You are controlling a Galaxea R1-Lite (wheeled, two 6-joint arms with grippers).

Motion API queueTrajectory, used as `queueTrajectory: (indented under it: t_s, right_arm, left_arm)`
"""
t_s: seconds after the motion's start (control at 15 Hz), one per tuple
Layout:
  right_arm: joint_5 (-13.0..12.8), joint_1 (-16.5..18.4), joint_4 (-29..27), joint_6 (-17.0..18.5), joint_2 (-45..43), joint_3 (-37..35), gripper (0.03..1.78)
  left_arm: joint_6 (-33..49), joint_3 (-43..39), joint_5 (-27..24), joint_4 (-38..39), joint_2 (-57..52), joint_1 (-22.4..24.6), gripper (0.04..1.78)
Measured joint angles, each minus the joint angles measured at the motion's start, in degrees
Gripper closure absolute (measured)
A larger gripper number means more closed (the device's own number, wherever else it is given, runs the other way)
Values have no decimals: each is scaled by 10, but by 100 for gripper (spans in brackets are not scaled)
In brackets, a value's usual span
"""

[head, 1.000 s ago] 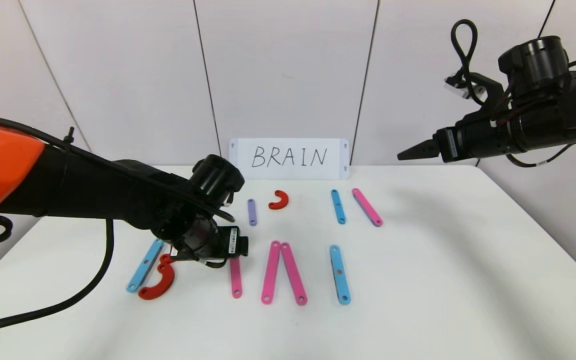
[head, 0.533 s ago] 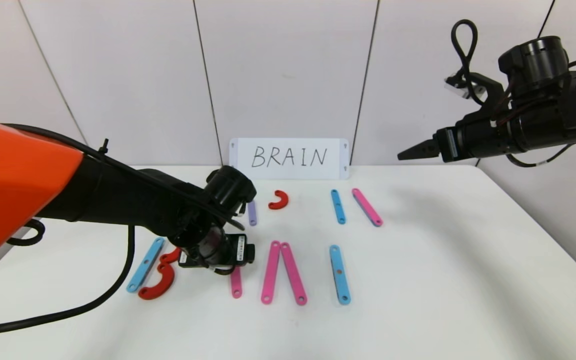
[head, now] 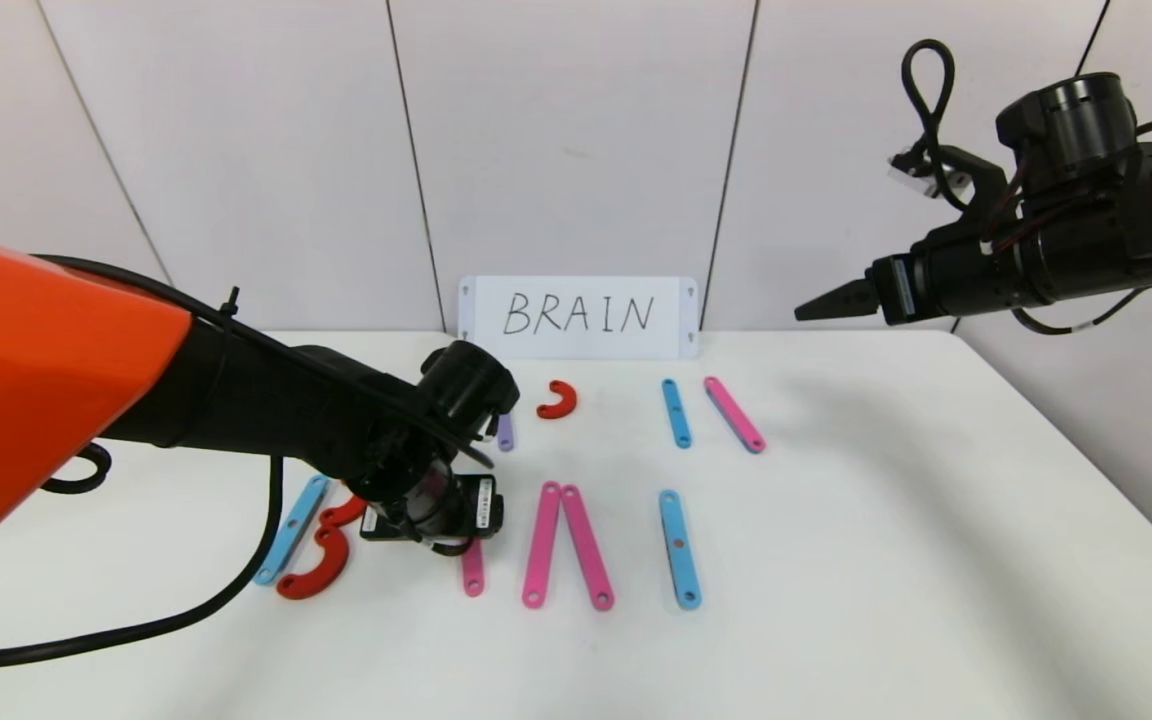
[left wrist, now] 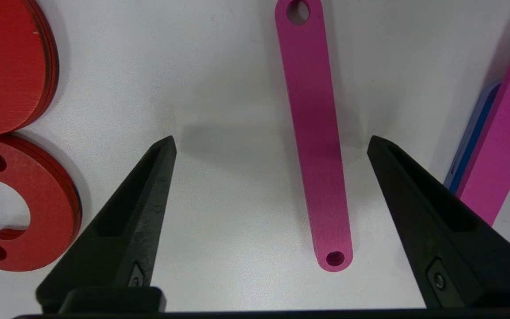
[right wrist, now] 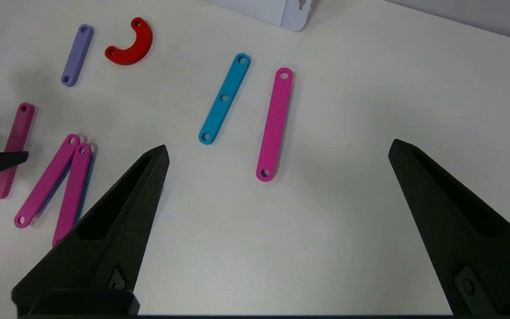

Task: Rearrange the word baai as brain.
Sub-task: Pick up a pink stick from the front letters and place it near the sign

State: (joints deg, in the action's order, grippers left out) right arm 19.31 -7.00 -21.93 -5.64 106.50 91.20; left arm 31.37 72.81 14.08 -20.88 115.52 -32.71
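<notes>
The word lies on the white table (head: pixel 886 520) as flat pieces: a blue strip (head: pixel 289 530) with two red curves (head: pixel 316 570), a short pink strip (head: pixel 473 575), two pink strips (head: pixel 566 545) meeting at their far ends, and a blue strip (head: pixel 679 548). My left gripper (left wrist: pixel 270 139) hangs low and open over the short pink strip (left wrist: pixel 317 146), one finger on each side, not touching it. The red curves (left wrist: pixel 29 208) lie just outside one finger. My right gripper (right wrist: pixel 277 150) is open and empty, held high at the right (head: pixel 811 308).
A white card reading BRAIN (head: pixel 579 316) stands at the table's back edge. In front of it lie a purple strip (head: pixel 505 432), a small red curve (head: pixel 558 400), a blue strip (head: pixel 676 412) and a pink strip (head: pixel 734 414). The left arm's black cable (head: pixel 136 620) trails over the table's left side.
The left arm has moved right and lower, settling over the short pink strip. The right arm and all pieces have stayed still.
</notes>
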Motion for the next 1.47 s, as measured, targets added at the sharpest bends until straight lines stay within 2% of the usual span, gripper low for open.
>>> queueTrajectory:
  t_s: [0.13, 0.33, 0.47, 0.53, 1.0, 1.27, 1.47]
  right_arm:
    - [0, 0, 0, 0, 0, 0, 7]
    - [0, 0, 0, 0, 0, 0, 7]
    - [0, 0, 1, 0, 0, 0, 7]
    - [0, 0, 1, 0, 0, 0, 7]
    - [0, 3, 0, 0, 0, 1, 7]
    - [0, 7, 0, 0, 0, 5, 7]
    - [0, 12, 0, -1, 0, 8, 7]
  left_arm:
    - [0, 0, 0, 0, 2, 0, 64]
    - [0, 0, -1, 0, 5, 0, 120]
    - [0, 0, -1, 0, 5, 0, 148]
    - [0, 0, -1, 0, 5, 0, 154]
    - [-3, 12, -1, 0, -1, 0, 155]
    - [-17, 75, -1, -10, -10, 3, 155]
    - [-61, 124, -7, -9, -10, 4, 155]
